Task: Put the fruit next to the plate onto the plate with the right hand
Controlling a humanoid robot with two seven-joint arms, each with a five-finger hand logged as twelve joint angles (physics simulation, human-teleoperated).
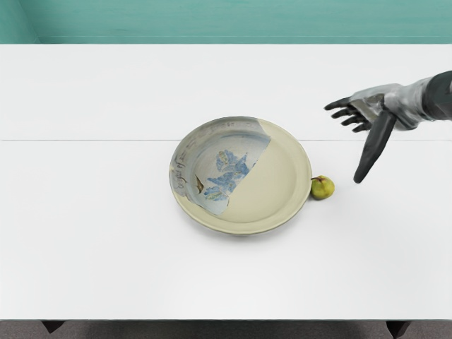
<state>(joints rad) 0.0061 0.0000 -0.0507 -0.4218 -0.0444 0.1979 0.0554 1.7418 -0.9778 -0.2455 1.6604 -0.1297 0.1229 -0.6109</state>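
— Where do we see the fruit?
— On the counter, just beside the plate's right rim, not on it.
— And our right hand?
— We see it up and to the right of the fruit, clear of it, fingers spread, thumb pointing down, holding nothing.

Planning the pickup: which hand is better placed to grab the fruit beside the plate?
Right. The right hand, fingers spread, hovers near the fruit at the plate's right rim; no left arm shows.
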